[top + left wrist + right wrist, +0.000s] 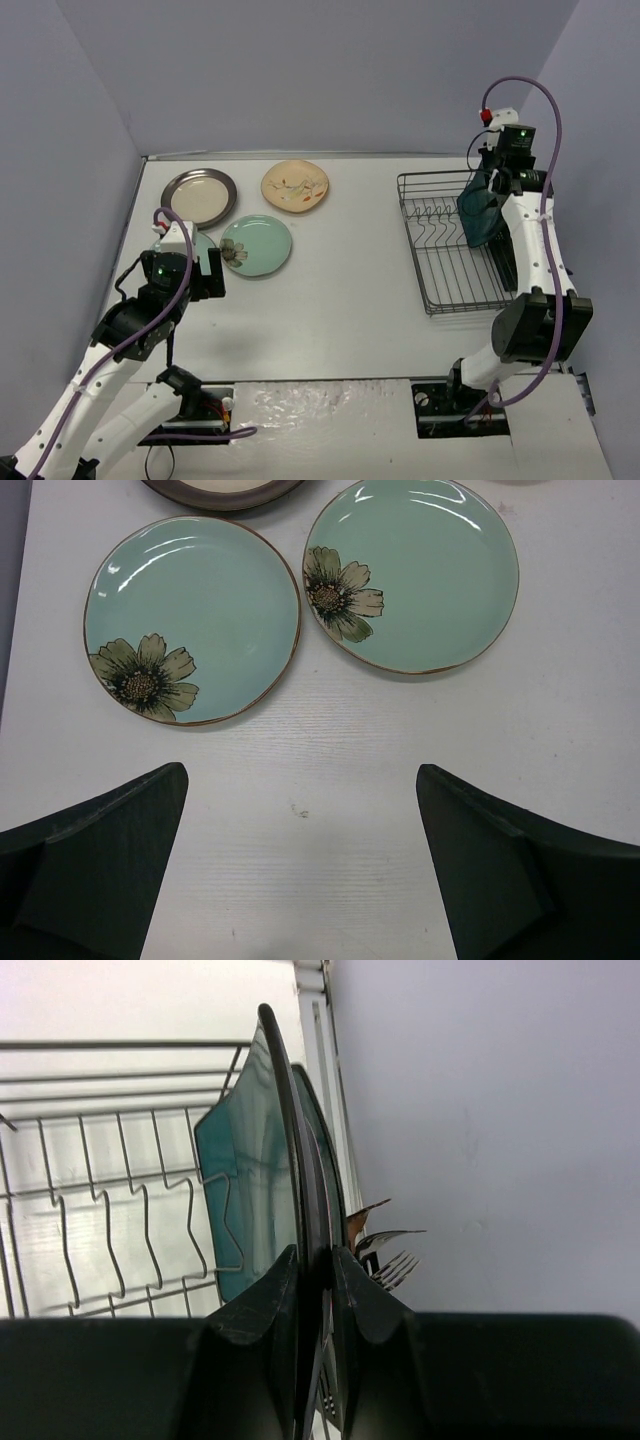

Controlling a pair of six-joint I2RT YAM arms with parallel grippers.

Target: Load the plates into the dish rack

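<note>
Plates on the tabletop (340,290) number four, all lying flat at the far left. They are a rimmed plate (199,197), a floral plate (295,186) beside it, and two mint ones nearer the arms, the left mint plate (192,620) and the right mint plate (411,575). The mint pair sit close together without touching.

The left fingers (100,860) are spread wide and hold nothing. They hang over bare tabletop just short of the mint pair, roughly centred on the gap between them.

Across the table, the right fingers (255,1310) are clamped on the edge of a teal plate (245,1170). It is held upright over the rack (413,245), at the rack's right side, close to some forks (395,1265) in the side holder. A second dark edge stands right behind this plate – probably another teal one. I cannot tell whether it is also in the grip or already seated between the tines. Nor can I tell whether the held plate's lower edge has reached the wires yet.

The rest of the rack's tines look bare from above. So the job seems about a third done at best – the teal pair is at the rack and four plates are untouched. What remains is to seat and release the teal plate, then carry the four over one at a time. The left arm looks placed to start on a mint one.
</note>
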